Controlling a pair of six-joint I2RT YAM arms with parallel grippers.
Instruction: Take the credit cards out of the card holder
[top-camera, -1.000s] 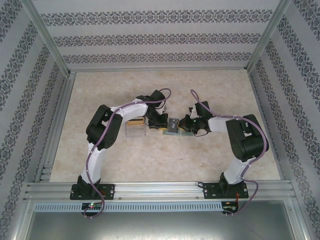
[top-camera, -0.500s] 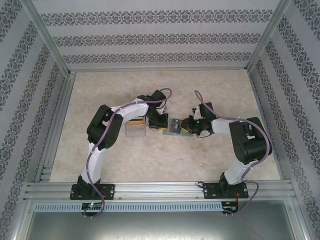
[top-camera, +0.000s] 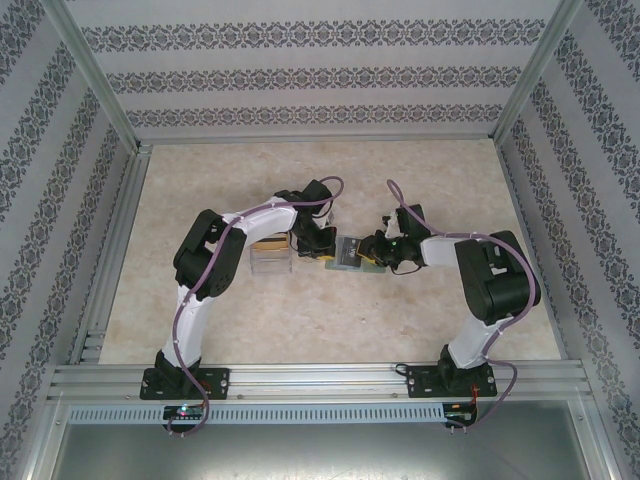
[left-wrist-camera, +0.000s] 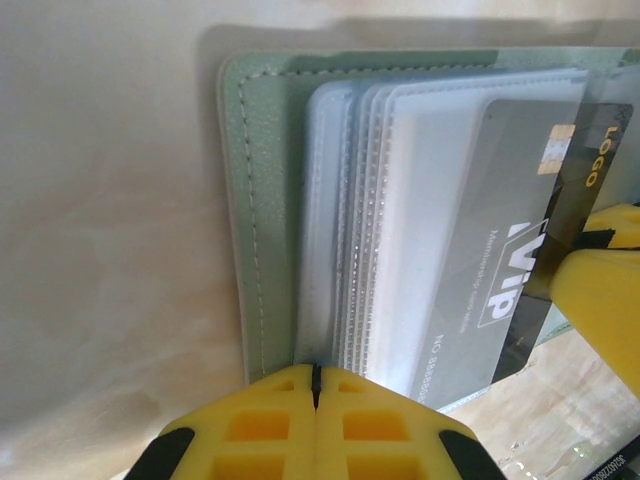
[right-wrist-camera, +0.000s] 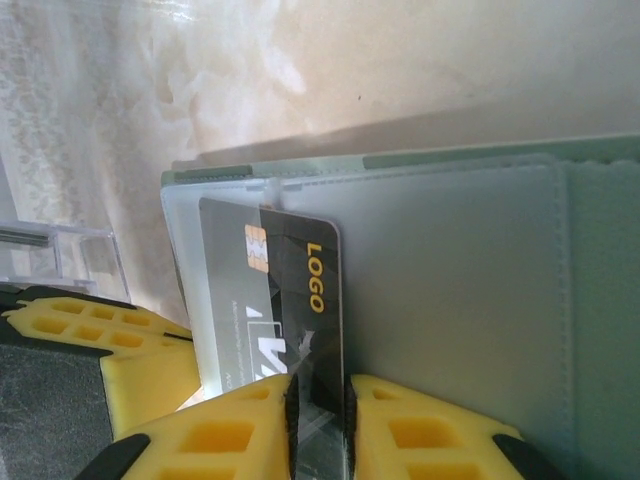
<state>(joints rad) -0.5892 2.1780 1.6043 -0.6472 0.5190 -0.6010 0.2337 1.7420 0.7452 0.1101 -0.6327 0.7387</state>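
The grey-green card holder (top-camera: 347, 254) lies open mid-table between both grippers. Its stitched panel (left-wrist-camera: 262, 200) carries a stack of clear sleeves (left-wrist-camera: 400, 200). My left gripper (left-wrist-camera: 315, 372) is shut on the holder's near edge at the sleeves, pinning it down. A dark credit card (right-wrist-camera: 290, 290) with a gold chip and yellow "LOGO" sticks partly out of a sleeve. My right gripper (right-wrist-camera: 318, 400) is closing on that card's free end. The same card (left-wrist-camera: 500, 260) shows in the left wrist view, with a right finger (left-wrist-camera: 600, 290) at its edge. Further cards are not visible in the holder.
A clear plastic box (top-camera: 270, 255) with an orange-and-black card stands just left of the left gripper (top-camera: 322, 245); its corner (right-wrist-camera: 55, 255) shows in the right wrist view. The beige table (top-camera: 450, 180) is walled by a metal frame.
My right gripper has shifted slightly left toward the holder. The left arm has stayed put.
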